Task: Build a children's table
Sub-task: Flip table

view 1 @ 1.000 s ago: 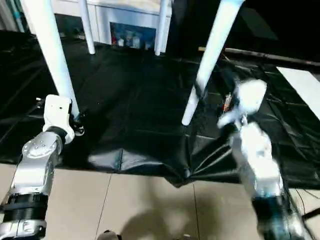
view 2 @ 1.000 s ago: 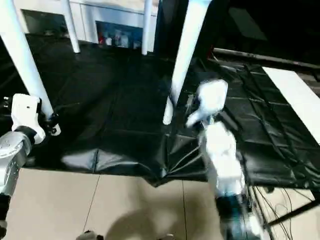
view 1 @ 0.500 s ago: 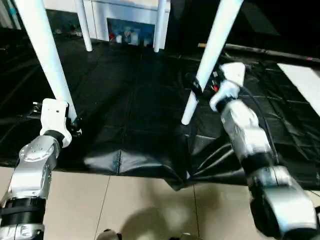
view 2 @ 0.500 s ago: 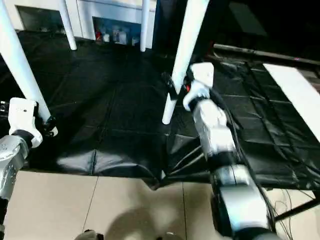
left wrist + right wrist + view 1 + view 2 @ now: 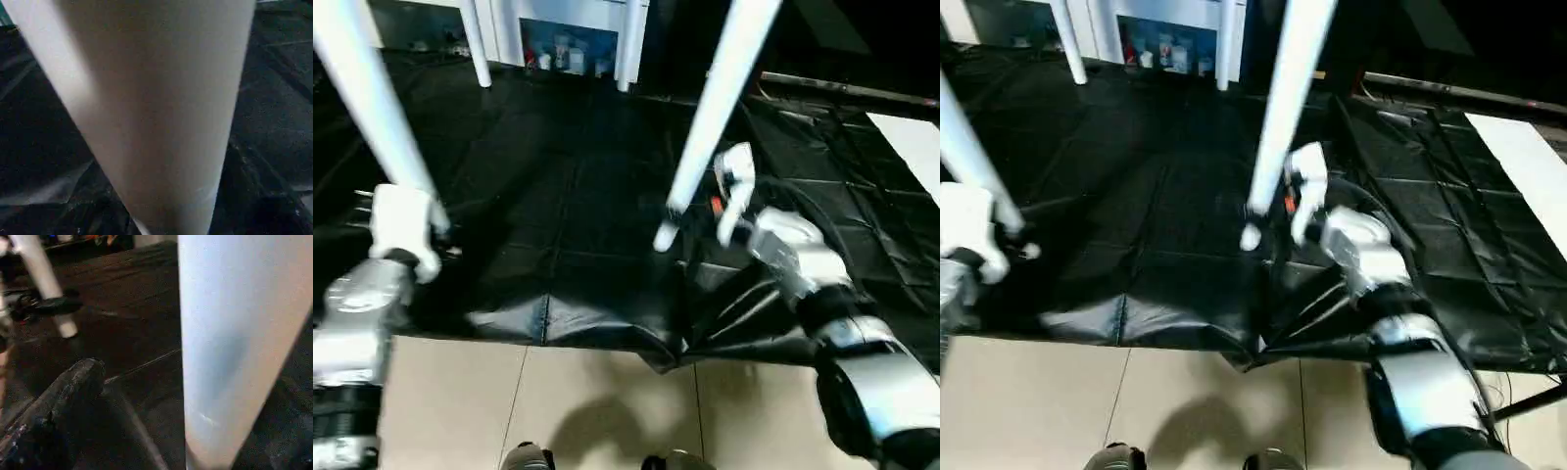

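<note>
The children's table stands over the black sheet on its white tube legs; its tabletop is out of view above. My left gripper (image 5: 440, 233) is low on the near left leg (image 5: 372, 108) and looks shut on it; the left wrist view has that leg (image 5: 156, 112) pressed close. My right gripper (image 5: 690, 201) is open beside the near right leg (image 5: 715, 108). In the right wrist view one black finger (image 5: 73, 391) stands apart from that leg (image 5: 230, 357), and the other finger is hidden. The two far legs (image 5: 475, 44) (image 5: 626, 44) stand at the back.
The black-sheeted worktable (image 5: 558, 196) has a crumpled front edge (image 5: 656, 343) hanging over the tiled floor. A long flat white board (image 5: 911, 147) lies at the right. A white cabinet (image 5: 563, 44) with coloured items stands behind. My feet (image 5: 524, 455) show at the bottom.
My right arm has swung in from the right and its gripper has come up against the near right leg. That leg's lower end has shifted slightly left. The camera has tilted down.
</note>
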Controlling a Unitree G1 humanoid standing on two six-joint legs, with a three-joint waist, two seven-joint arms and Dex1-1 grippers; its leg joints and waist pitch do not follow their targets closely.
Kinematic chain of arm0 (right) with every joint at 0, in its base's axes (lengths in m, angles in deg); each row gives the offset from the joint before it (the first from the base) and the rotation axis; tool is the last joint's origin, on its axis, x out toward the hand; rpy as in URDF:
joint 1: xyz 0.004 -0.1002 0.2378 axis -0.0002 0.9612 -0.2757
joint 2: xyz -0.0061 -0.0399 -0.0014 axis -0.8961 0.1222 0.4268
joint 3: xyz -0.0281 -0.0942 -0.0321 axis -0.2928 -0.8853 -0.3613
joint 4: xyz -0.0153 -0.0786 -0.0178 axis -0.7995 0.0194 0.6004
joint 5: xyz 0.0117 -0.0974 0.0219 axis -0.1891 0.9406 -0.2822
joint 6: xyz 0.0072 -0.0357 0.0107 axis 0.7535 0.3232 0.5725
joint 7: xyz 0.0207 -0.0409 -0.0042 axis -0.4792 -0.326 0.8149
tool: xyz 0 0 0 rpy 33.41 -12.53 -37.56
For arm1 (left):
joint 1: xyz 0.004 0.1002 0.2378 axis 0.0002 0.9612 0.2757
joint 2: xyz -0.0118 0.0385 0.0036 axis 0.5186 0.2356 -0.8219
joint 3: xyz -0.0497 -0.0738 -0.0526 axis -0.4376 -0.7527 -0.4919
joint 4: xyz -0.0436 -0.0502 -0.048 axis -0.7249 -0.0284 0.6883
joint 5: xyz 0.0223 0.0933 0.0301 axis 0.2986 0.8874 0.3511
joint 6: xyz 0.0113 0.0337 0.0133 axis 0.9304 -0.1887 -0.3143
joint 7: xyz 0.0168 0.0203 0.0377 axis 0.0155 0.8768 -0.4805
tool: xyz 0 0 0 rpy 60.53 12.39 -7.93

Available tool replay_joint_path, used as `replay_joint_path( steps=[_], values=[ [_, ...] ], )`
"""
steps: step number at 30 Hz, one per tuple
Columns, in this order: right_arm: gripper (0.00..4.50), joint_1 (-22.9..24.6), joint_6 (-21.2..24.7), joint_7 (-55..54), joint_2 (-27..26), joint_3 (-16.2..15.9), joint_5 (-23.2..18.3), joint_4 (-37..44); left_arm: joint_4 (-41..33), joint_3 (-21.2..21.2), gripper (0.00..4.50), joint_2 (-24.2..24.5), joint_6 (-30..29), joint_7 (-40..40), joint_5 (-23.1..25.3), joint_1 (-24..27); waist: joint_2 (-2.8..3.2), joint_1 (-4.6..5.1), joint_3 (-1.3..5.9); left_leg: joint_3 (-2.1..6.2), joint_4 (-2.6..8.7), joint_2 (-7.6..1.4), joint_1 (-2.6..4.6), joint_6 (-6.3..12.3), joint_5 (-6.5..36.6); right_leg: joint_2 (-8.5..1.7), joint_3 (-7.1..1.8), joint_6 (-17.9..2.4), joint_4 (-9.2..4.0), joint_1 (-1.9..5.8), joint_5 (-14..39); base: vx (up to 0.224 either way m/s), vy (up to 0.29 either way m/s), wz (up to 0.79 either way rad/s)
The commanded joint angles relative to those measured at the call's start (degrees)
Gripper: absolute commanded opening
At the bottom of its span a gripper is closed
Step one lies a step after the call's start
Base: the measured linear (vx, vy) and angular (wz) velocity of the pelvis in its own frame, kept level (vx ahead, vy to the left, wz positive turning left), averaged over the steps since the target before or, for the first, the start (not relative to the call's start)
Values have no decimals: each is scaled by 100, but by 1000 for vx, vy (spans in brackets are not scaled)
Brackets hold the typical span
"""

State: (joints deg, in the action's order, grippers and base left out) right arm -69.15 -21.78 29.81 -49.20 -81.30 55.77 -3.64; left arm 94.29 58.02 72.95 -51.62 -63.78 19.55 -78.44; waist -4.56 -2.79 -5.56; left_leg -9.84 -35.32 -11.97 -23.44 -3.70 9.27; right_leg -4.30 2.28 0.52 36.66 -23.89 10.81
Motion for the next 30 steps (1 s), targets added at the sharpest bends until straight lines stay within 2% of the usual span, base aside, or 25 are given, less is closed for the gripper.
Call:
replay_joint_path(
  steps=[1,4,5,6,8,9,10,12,13,14,15,16,17,18,19,20,21,22,23,24,25,26,28,29,30],
  values=[
    [450,288,132,427,125,-291,-52,465,180,48,255,117,148,142,21,-179,154,-17,365,6,488,-110,232,69,1428,-246,-176,-1282,-400,219,791,0,0,0],
    [450,314,72,429,133,-297,-26,478,210,55,255,134,168,144,37,-195,142,-33,351,4,504,-113,235,-23,1598,-267,-181,-1323,-417,187,1027,0,0,0],
    [450,513,162,340,163,-197,-91,713,331,20,255,163,218,241,-21,-243,184,-50,382,8,501,-112,249,-64,1625,-273,-182,-1317,-425,197,1068,0,0,0],
    [450,513,162,340,163,-197,-91,713,331,20,255,163,218,241,-21,-243,179,-63,369,4,507,-116,255,-77,1638,-269,-187,-1288,-436,184,1072,0,0,0],
    [450,713,-52,55,106,-63,21,935,478,-52,255,202,313,205,-22,-241,198,-71,406,15,511,-114,252,-143,1653,-274,-184,-1276,-419,202,997,0,0,0],
    [450,755,-366,-430,-13,74,154,915,467,-133,255,198,263,181,-81,-188,223,-76,446,21,505,-116,251,-204,1597,-293,-181,-1295,-391,212,921,0,0,0],
    [450,786,-519,-957,-146,260,204,893,393,-216,255,193,229,174,-146,-99,213,-61,448,18,508,-107,238,-252,1569,-288,-181,-1328,-389,212,876,0,0,0],
    [450,797,-533,-1003,-160,279,202,906,374,-232,255,186,219,180,-167,-85,200,-49,447,13,508,-98,246,-270,1671,-269,-178,-1337,-395,210,948,0,0,0],
    [450,1020,-689,-1503,-344,512,172,1198,103,-418,255,97,92,265,-422,135,236,-63,476,6,511,-114,259,-309,1674,-298,-192,-1355,-395,213,913,0,0,0],
    [450,1322,-547,-1535,-400,540,81,1651,-226,-490,255,25,-16,426,-631,391,265,-81,506,19,507,-117,261,-321,1688,-297,-185,-1353,-383,236,884,0,0,0],
    [450,1457,-471,-1533,-406,529,49,1855,-330,-507,255,-1,-34,507,-711,488,280,-105,555,26,503,-122,255,-286,1497,-289,-176,-1377,-348,284,552,0,0,0],
    [450,1610,-386,-1531,-413,516,12,2086,-447,-527,255,-31,-56,599,-802,596,250,-102,553,8,501,-117,242,-191,1367,-261,-172,-1398,-349,287,268,0,0,0],
    [450,1798,-229,-1517,-404,483,-41,2364,-599,-539,255,-59,-67,760,-935,746,257,-93,551,2,500,-105,243,-163,1393,-246,-170,-1407,-351,276,282,0,0,0],
    [450,1863,-175,-1512,-401,471,-59,2460,-651,-543,255,-69,-71,816,-981,798,281,-118,565,-3,498,-105,263,-127,1479,-254,-175,-1423,-375,282,385,0,0,0],
    [450,1863,-175,-1512,-401,471,-59,2460,-651,-543,255,-69,-71,816,-981,798,280,-103,543,4,520,-104,253,-143,1654,-247,-173,-1390,-398,269,642,0,0,0],
    [450,1981,-102,-1514,-398,454,-90,2620,-748,-558,255,-87,-34,903,-1056,907,288,-111,544,1,519,-106,275,-174,1770,-250,-173,-1366,-411,250,807,0,0,0],
    [450,2590,223,-1541,-361,376,-217,3451,-1234,-664,255,-145,155,1264,-1357,1525,432,-147,519,32,544,-126,288,-262,2008,-274,-184,-1308,-441,243,1005,0,0,0],
    [450,2984,400,-1658,-346,364,-274,3972,-1573,-756,255,-189,236,1415,-1536,1941,383,-163,483,50,586,-152,246,-266,2057,-281,-185,-1211,-457,263,1027,0,0,0],
    [450,3238,492,-1747,-339,359,-304,4295,-1782,-816,255,-221,290,1494,-1639,2208,355,-156,464,35,628,-147,261,-265,2233,-248,-177,-1116,-493,253,1209,0,0,0],
    [450,3238,492,-1747,-339,359,-304,4295,-1782,-816,255,-221,290,1494,-1639,2208,338,-158,478,34,626,-135,276,-259,2392,-244,-181,-1062,-521,267,1417,0,0,0],
    [450,3485,559,-1883,-319,378,-267,4565,-2084,-869,255,-285,267,1499,-1758,2479,342,-162,473,38,625,-118,323,-293,2708,-266,-197,-944,-593,224,2014,0,0,0],
    [450,3646,562,-2027,-308,387,-230,4707,-2298,-885,255,-337,238,1475,-1818,2645,349,-164,480,49,625,-128,331,-314,2749,-279,-203,-904,-613,214,2158,0,0,0],
    [450,3843,542,-2283,-341,466,-140,4872,-2464,-892,255,-383,215,1451,-1855,2773,319,-209,430,56,629,-134,355,-362,2875,-300,-221,-702,-700,152,2714,0,0,0],
    [450,4006,526,-2517,-403,563,-77,5006,-2775,-852,255,-485,53,1246,-1882,2870,265,-207,426,50,618,-122,364,-358,2924,-291,-214,-637,-722,135,2883,0,0,0],
    [450,4249,642,-2961,-538,710,63,5317,-3157,-661,255,-698,-150,825,-1773,2815,276,-216,413,66,637,-144,363,-426,2951,-298,-222,-543,-718,126,3072,0,0,0]
  ],
)
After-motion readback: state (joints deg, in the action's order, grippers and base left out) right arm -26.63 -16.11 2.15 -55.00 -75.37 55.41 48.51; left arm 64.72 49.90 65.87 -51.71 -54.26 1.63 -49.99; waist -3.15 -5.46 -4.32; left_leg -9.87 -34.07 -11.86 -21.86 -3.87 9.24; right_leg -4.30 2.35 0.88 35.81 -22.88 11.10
